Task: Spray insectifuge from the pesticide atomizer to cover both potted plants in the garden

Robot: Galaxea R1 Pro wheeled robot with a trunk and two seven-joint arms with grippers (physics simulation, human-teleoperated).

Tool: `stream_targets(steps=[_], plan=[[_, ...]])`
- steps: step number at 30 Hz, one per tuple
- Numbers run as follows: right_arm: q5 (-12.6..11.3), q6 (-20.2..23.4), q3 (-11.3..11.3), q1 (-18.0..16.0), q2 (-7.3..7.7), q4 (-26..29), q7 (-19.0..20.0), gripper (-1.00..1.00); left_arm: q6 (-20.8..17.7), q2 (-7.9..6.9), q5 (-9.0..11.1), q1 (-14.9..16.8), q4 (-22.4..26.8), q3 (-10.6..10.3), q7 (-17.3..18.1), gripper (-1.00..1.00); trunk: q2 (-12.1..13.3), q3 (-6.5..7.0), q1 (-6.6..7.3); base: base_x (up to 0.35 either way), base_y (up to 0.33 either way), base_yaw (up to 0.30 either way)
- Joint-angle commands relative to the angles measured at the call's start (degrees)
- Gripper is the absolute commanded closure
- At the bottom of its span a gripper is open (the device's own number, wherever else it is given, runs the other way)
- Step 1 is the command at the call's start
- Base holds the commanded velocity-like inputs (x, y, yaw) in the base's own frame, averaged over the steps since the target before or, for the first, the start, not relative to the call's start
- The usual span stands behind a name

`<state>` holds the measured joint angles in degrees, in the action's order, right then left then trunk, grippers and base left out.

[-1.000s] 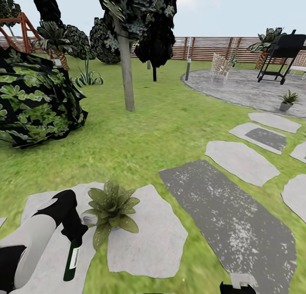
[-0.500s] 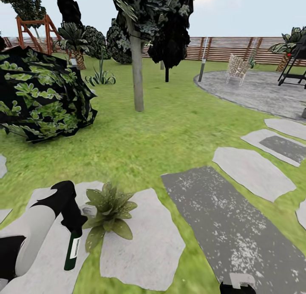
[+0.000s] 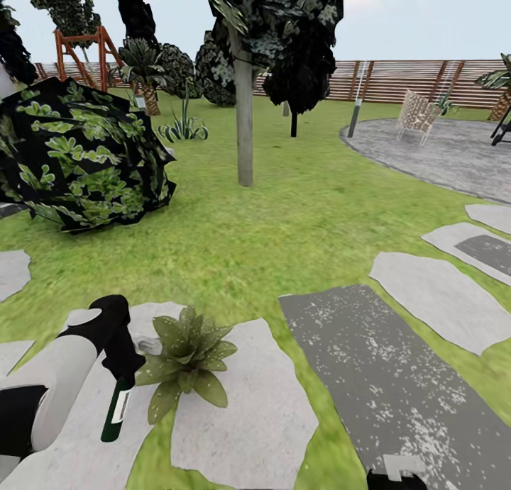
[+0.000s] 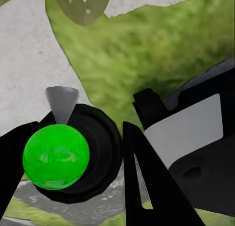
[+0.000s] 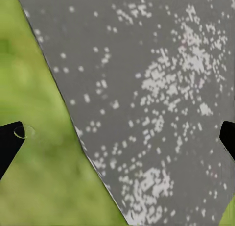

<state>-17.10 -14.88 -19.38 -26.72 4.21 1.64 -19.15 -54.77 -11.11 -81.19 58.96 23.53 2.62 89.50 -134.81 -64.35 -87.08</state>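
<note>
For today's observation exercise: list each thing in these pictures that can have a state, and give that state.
Left claw: shut on the pesticide atomizer.
Pesticide atomizer: held, hanging below the claw, over a stepping stone.
Right claw: open, nothing between its fingers, above a dark stepping stone.
Potted plant: upright on the stone, beside the atomizer.
</note>
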Motion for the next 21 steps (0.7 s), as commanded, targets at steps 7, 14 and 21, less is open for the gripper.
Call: stream_targets(steps=[7,14,21], plan=[[-0.6,-0.1,-0.5,0.0,0.04,0.0,0.0,-1.0,-0.9,0.04,-0.6,0.1,0.0,0.3,0.5,1.0,0.0,-0.05,0.01,0.0,-0.258,0.026],[-0.6,-0.1,-0.5,0.0,0.01,0.0,0.0,-1.0,-0.9,0.04,-0.7,0.0,0.0,0.3,0.5,1.0,0.0,-0.05,0.01,-0.009,-0.269,0.036],[-0.6,-0.1,-0.5,0.0,0.01,0.0,-0.1,-1.0,-0.9,0.0,-0.8,-0.1,0.0,0.3,0.5,1.0,0.0,-0.05,0.01,-0.107,-0.269,0.258]])
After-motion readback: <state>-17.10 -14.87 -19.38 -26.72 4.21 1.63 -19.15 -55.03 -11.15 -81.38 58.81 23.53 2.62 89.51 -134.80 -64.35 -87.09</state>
